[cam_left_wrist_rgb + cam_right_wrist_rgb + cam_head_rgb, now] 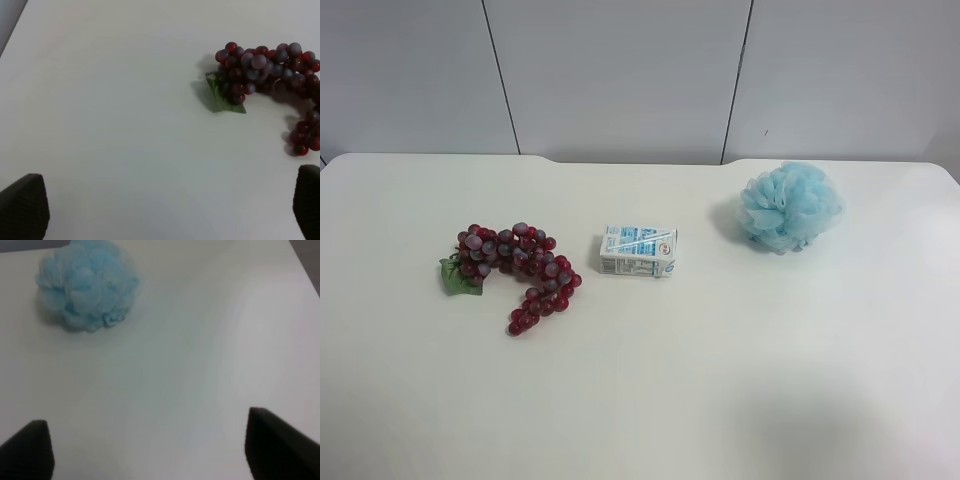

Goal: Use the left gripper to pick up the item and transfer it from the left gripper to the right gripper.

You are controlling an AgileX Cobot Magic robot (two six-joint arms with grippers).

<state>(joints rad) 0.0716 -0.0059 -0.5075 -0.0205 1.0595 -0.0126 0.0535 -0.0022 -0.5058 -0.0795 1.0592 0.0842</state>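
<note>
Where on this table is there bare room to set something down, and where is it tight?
The wide strip of table below the grapes, carton and bath puff in the exterior high view is bare. So is the gap between carton and bath puff. Tightest: between grapes and carton.

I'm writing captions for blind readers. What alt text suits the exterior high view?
A bunch of dark red grapes lies on a white table, with a small white-and-blue carton beside it and a light blue bath puff farther to the view's right. No robot arm shows.
</note>
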